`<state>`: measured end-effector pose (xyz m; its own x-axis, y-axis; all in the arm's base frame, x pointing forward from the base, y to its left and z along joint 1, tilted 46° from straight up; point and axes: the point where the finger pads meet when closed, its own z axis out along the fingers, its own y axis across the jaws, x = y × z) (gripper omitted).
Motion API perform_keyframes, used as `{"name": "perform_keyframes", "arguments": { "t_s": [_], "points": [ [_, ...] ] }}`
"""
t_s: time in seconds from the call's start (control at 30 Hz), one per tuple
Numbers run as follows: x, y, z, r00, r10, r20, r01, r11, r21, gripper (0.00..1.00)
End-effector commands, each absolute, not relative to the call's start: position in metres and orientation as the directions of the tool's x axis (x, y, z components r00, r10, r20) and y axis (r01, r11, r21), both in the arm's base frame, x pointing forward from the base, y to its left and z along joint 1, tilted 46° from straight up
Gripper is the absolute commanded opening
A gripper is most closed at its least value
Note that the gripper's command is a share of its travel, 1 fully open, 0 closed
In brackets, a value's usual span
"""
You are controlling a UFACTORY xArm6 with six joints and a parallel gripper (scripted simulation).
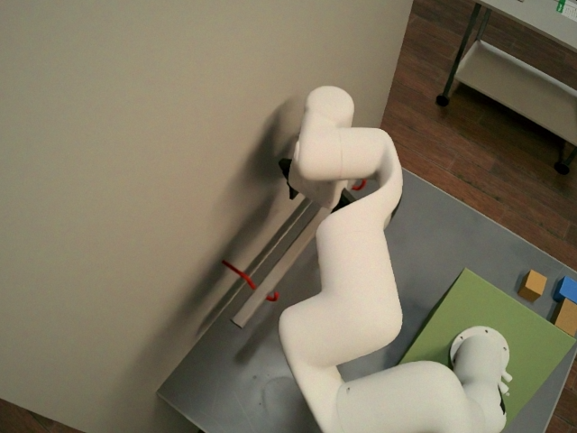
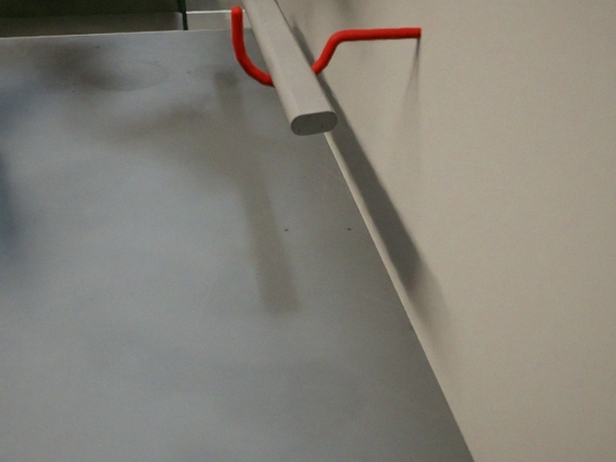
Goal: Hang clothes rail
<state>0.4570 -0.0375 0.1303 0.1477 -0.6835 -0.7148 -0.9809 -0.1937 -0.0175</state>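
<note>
The grey clothes rail (image 1: 279, 262) runs along the beige wall above the grey table. It lies in the near red hook (image 1: 251, 281), which juts from the wall. In the low view the rail (image 2: 294, 69) sits in the bend of that hook (image 2: 318, 54). The far red hook (image 1: 358, 185) shows only as a small tip behind the arm. My gripper (image 1: 314, 188) is open at the rail's far part. Its black fingers stand on either side of the rail, mostly hidden by the white wrist.
The white arm (image 1: 353, 280) crosses the table from its base (image 1: 480, 354) on a green mat (image 1: 493, 326). Two tan cubes (image 1: 532, 284) and a blue one (image 1: 566, 289) sit at the table's right edge. A wheeled trolley (image 1: 512, 78) stands on the wood floor.
</note>
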Motion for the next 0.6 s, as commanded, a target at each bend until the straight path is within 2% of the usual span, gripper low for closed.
{"name": "perform_keyframes", "arguments": {
  "t_s": [0.0,0.57],
  "points": [
    [0.453,-0.041,0.133,0.149,-0.685,-0.713,-0.981,-0.192,-0.02,1.0],
    [0.43,-0.051,0.138,0.149,-0.685,-0.713,-0.981,-0.192,-0.02,1.0]
  ]
}}
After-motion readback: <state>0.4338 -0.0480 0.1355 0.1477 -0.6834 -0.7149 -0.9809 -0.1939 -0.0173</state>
